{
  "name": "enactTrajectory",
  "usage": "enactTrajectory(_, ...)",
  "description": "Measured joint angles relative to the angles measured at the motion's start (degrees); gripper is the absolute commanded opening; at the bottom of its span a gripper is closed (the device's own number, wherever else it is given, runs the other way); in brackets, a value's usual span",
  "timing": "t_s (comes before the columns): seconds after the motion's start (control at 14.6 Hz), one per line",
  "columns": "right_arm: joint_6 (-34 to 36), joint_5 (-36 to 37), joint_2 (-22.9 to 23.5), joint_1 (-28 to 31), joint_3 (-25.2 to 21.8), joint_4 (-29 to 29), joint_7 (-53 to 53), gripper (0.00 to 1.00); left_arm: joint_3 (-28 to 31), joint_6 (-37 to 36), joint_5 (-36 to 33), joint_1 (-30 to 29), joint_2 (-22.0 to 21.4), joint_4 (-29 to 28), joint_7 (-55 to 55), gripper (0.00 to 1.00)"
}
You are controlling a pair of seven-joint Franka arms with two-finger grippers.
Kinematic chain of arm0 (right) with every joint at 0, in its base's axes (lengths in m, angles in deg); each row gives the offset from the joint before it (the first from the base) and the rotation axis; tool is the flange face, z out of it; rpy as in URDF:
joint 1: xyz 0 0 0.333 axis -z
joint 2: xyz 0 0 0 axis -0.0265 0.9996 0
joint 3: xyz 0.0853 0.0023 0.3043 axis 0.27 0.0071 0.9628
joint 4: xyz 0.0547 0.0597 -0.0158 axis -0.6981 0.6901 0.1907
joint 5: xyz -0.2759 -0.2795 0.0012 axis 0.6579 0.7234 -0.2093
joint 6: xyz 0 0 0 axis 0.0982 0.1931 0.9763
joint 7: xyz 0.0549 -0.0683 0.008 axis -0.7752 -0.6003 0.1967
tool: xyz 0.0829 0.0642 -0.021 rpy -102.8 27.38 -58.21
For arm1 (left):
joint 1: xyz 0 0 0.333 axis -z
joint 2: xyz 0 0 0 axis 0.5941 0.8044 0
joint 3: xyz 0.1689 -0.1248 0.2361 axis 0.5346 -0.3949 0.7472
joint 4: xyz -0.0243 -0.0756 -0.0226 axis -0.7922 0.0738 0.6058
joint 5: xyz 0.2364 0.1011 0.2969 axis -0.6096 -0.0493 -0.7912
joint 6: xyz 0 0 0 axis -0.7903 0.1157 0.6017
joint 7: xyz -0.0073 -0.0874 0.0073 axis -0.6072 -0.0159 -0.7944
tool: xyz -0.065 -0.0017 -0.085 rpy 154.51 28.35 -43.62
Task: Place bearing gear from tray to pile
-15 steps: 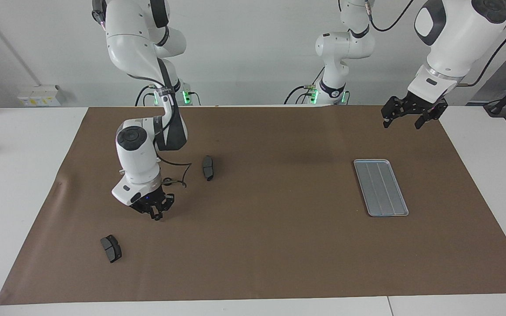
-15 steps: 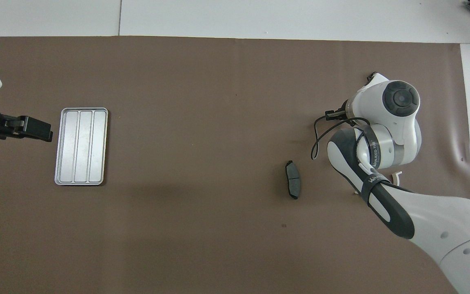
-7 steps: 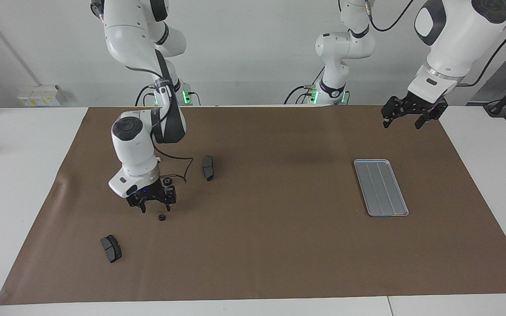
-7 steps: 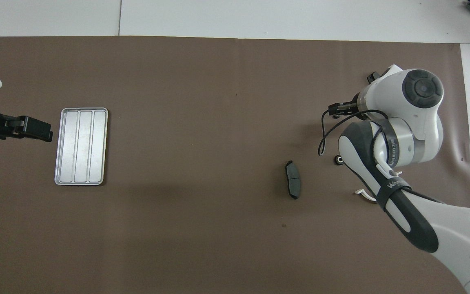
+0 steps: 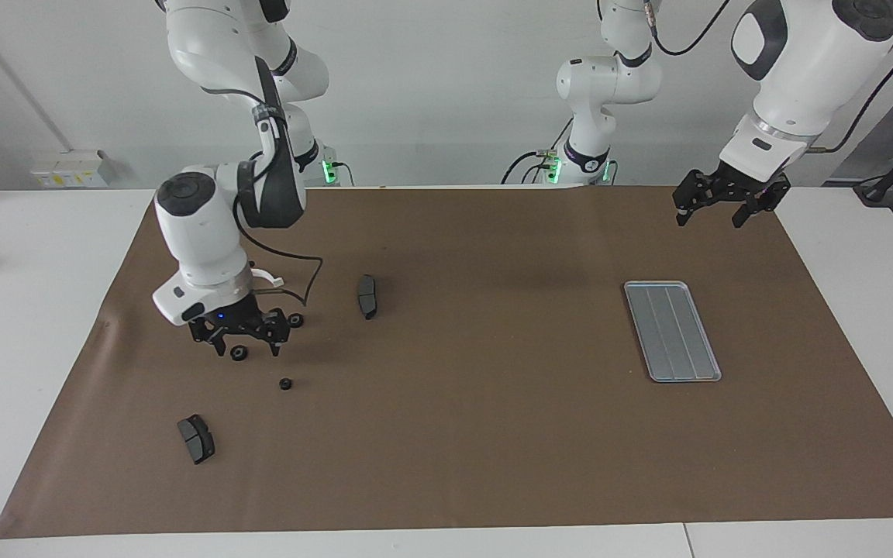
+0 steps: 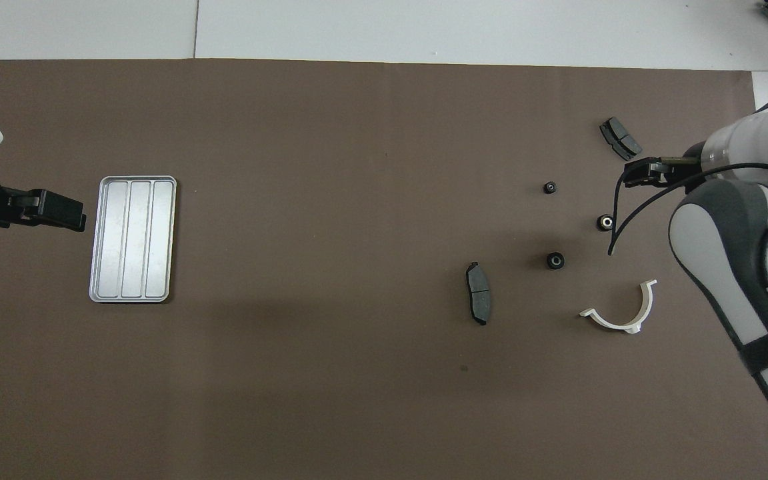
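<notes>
Tray (image 6: 133, 239) lies bare at left arm's end. At right arm's end three gears (image 6: 555, 260) are scattered on the brown mat (image 6: 331, 167) between two brake pads (image 6: 478, 301), beside the white bracket (image 6: 624, 311). No gear is held.

Your right gripper (image 5: 246, 350), shut on a small black gear (image 5: 286, 384) 1 s ago, now has its jaws apart & carries nothing. That gear lies free on the brown mat. The gripper has risen & shifted toward the right arm's end of the table; it now hangs over another gear (image 5: 238, 353). With the arm pulled back, overhead view now shows three gears, the white bracket (image 6: 624, 313) & the farther brake pad (image 6: 619, 139).
</notes>
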State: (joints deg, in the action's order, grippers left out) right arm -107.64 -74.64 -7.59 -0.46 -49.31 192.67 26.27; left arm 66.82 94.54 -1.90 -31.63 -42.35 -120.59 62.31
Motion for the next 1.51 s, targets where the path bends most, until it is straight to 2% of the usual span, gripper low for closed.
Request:
enactTrajectory(0.14,6.60,-1.40,-3.47,1.57,-0.01,-0.05,0.00,1.00,0.00,0.00,0.00,0.00,-0.01,0.00,0.00,1.00)
enactTrajectory(0.41,13.41,-1.56,-9.16,3.19,-0.03,-1.07,1.66,1.00,0.00,0.00,0.00,0.00,-0.01,0.00,0.00,1.00)
enactTrajectory(0.68,23.15,-0.53,-10.82,3.39,0.94,-8.16,4.80,1.00,0.00,0.00,0.00,0.00,-0.01,0.00,0.00,1.00)
enactTrajectory(1.51,26.45,0.39,-11.10,4.57,3.06,-8.66,4.77,1.00,0.00,0.00,0.00,0.00,-0.01,0.00,0.00,1.00)
